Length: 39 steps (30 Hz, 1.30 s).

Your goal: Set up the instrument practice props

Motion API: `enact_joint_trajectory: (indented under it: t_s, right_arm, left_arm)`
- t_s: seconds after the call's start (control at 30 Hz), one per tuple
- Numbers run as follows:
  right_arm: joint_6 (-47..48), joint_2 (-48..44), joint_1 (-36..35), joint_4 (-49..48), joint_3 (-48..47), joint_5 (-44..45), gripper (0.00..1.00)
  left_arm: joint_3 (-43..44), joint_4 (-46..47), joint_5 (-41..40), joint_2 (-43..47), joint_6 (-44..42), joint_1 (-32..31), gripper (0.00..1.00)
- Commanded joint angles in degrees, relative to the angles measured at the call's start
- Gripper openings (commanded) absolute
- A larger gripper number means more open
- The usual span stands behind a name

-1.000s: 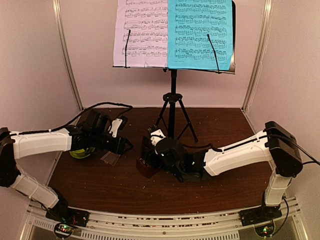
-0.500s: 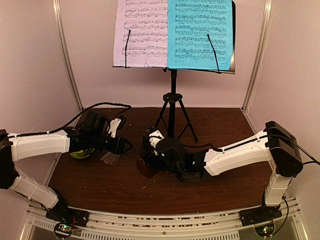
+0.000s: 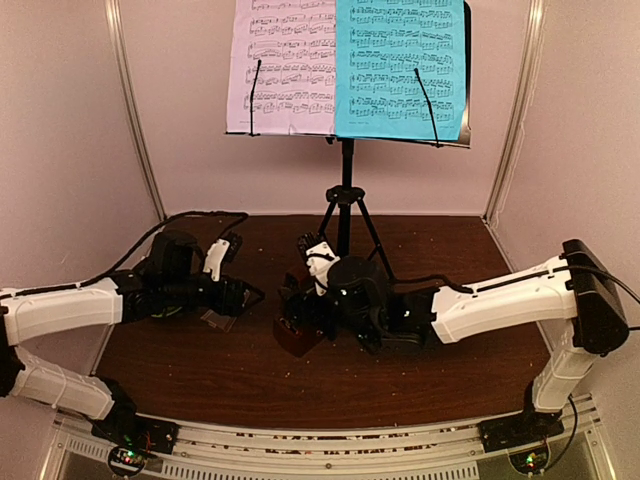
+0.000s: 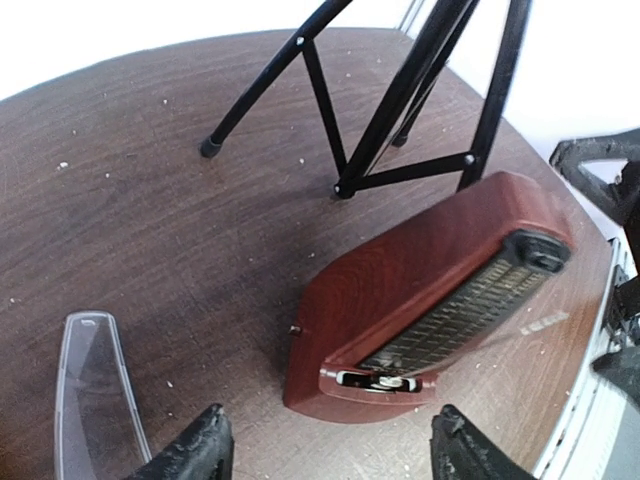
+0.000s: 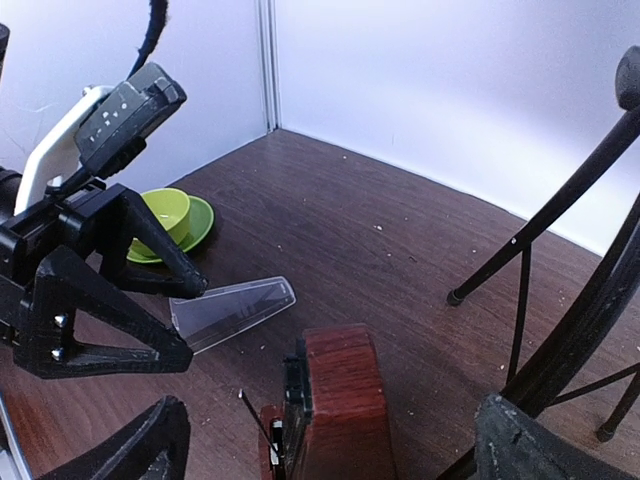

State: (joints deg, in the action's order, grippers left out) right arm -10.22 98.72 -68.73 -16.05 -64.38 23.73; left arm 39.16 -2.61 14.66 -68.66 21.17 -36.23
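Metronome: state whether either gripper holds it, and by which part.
Nothing is held. The right gripper straddles the metronome with jaws wide, clear of its sides; the left gripper is open, the clear cover lying beside it.

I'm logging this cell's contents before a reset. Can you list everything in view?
black metal music stand on a tripod: one, black, back centre of table
white music sheet: one, white, left on the stand
cyan music sheet: one, cyan, right on the stand
small brown wooden pyramid metronome: one, reddish brown, before the tripod, uncovered
clear plastic metronome cover: one, transparent, lying left of the metronome
lime-green bowl: one, on a green saucer, table's left
dark brown wooden table: one
left gripper: open, beside the cover
right gripper: open, straddling the metronome
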Motion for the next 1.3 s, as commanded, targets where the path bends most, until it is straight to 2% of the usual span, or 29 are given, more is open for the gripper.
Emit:
enact_joint_trajectory:
  t_s: [0.0, 0.13, 0.23, 0.63, 0.97, 1.27]
  right_arm:
    - [0.27, -5.21, -0.15, 1.88, 2.23, -0.71, 1.00]
    - [0.35, -9.29, -0.01, 2.97, 4.88, -1.62, 1.00]
    - [0.91, -11.88, -0.01, 4.09, 6.67, -1.95, 1.00]
    - [-2.88, -18.51, 0.42, 8.67, 11.32, 2.87, 1.00]
    - [-4.35, -20.14, 0.59, 10.87, 11.60, 5.26, 1.00]
    - [-5.20, -18.99, 0.55, 12.86, 9.55, 6.23, 1.00]
  left_arm:
    - [-2.49, 5.59, -0.20, 3.87, -0.34, -0.84, 0.74]
    - [-3.19, 6.26, -1.96, 4.99, -0.77, -3.54, 0.83]
    - [-1.85, 5.46, -4.32, 4.22, -2.00, -6.30, 0.86]
    - [4.79, 6.07, -8.36, -3.75, -1.46, -10.49, 0.85]
    - [5.66, 8.56, -10.92, -7.79, 2.31, -7.81, 0.78]
    - [4.18, 8.66, -7.97, -7.47, 2.29, -0.40, 0.75]
